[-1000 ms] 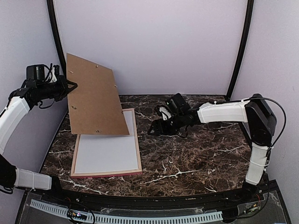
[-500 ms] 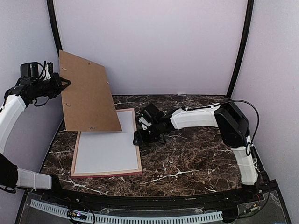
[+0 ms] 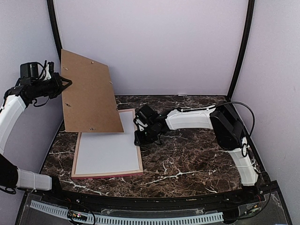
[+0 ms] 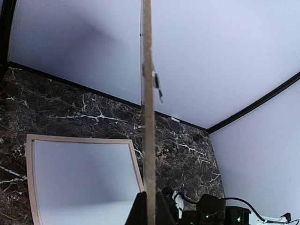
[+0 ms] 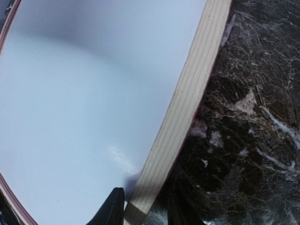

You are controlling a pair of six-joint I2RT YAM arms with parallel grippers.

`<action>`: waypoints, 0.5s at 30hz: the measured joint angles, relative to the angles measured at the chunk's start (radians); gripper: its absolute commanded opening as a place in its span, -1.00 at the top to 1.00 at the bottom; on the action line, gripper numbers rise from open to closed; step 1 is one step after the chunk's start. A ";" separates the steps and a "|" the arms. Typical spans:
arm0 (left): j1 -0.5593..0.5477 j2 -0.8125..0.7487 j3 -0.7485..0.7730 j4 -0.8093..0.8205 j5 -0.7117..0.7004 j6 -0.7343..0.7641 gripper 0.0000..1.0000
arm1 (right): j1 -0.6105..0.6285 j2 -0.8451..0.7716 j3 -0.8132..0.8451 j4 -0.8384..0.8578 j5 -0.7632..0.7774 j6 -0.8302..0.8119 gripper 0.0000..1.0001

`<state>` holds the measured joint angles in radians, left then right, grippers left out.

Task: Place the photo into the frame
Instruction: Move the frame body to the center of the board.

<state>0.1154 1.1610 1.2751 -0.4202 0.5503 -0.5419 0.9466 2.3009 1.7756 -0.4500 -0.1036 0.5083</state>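
The frame (image 3: 107, 174) lies flat at the table's left with its pale wood back up, and a blank whitish sheet (image 3: 105, 152) fills it. The photo is out of view. My right gripper (image 3: 138, 139) is low at the frame's right rail (image 5: 187, 108), open, its fingers (image 5: 112, 208) standing narrowly on either side of the rail with a small gap showing. Up at the left, my left gripper (image 3: 64, 84) is shut on the edge of the brown backing board (image 3: 89, 93). That board hangs tilted above the frame's far end and shows edge-on (image 4: 148, 117) in the left wrist view.
Dark marble table (image 3: 197, 150) stretches right of the frame. Pale walls with black corner posts (image 3: 241, 51) close in the back and sides. The right arm (image 3: 197, 117) reaches across the middle of the table. A black rail (image 3: 140, 201) runs along the near edge.
My right gripper has travelled left across the table to the frame's right rail and its jaws have narrowed round it. The left arm has shifted the backing board slightly left and higher.
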 measured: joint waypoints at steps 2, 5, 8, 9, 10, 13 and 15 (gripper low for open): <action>0.000 0.000 -0.001 0.003 0.010 0.000 1.00 | 0.003 0.000 0.001 -0.002 0.012 0.005 0.46; 0.000 0.000 -0.015 0.029 0.031 -0.003 1.00 | 0.003 -0.001 0.001 0.000 0.027 0.018 0.57; 0.000 0.000 -0.034 0.048 0.051 -0.012 1.00 | 0.000 -0.017 -0.027 0.020 0.042 0.044 0.65; 0.000 0.000 -0.041 0.053 0.060 -0.016 1.00 | -0.005 -0.031 -0.052 0.032 0.048 0.053 0.68; 0.000 0.000 -0.049 0.061 0.067 -0.021 1.00 | -0.011 -0.046 -0.075 0.042 0.053 0.056 0.69; 0.000 -0.002 -0.077 0.081 0.084 -0.039 1.00 | -0.041 -0.124 -0.199 0.070 0.076 0.071 0.73; -0.001 -0.006 -0.095 0.090 0.091 -0.050 1.00 | -0.060 -0.153 -0.237 0.075 0.087 0.075 0.75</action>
<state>0.1143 1.1545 1.1801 -0.3298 0.6411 -0.5922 0.8867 2.1479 1.5383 -0.3752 -0.0170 0.5831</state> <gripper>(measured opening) 0.033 0.188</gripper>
